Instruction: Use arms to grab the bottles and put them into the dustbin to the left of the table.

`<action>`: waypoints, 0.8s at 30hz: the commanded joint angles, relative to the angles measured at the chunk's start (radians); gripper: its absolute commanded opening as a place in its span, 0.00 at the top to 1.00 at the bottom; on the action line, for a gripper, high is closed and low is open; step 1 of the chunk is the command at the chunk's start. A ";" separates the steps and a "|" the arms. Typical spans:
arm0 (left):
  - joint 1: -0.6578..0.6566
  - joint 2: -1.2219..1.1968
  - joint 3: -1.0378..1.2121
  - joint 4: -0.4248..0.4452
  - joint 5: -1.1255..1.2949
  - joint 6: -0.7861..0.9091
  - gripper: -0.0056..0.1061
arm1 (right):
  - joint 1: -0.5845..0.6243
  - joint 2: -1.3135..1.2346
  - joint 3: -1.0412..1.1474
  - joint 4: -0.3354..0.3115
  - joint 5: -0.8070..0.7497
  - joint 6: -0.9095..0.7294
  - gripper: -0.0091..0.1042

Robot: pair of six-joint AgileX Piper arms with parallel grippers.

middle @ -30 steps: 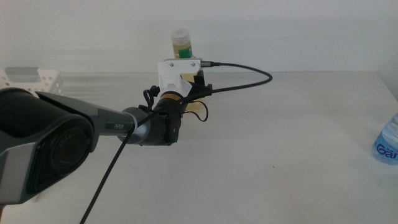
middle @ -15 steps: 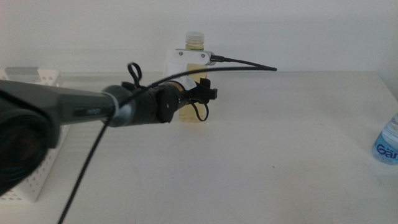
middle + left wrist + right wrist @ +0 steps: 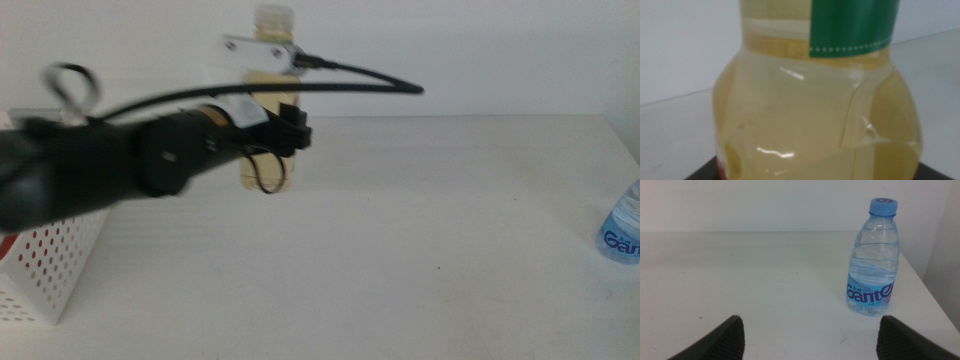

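The dustbin [image 3: 48,262], a white perforated basket, stood at the table's [image 3: 430,230] left edge, something red showing inside it. Right of the dustbin, the left gripper [image 3: 268,140] held the bottle of yellowish liquid [image 3: 268,120], clamped on its body above the tabletop. Far right of the dustbin stood the water bottle [image 3: 874,260], upright, before the right gripper [image 3: 807,335], its jaws spread wide. A pale wall rose behind.
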 commanded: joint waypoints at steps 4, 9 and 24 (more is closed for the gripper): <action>0.051 -0.221 -0.025 -0.013 0.034 0.012 0.99 | -0.007 -0.027 -0.007 -0.010 -0.070 -0.011 0.26; 0.085 -0.324 -0.025 -0.012 0.093 0.012 0.99 | -0.007 -0.027 -0.007 -0.010 -0.070 -0.011 0.26; 0.199 -0.464 -0.135 0.274 0.684 -0.290 0.99 | -0.007 -0.027 -0.007 -0.010 -0.070 -0.011 0.26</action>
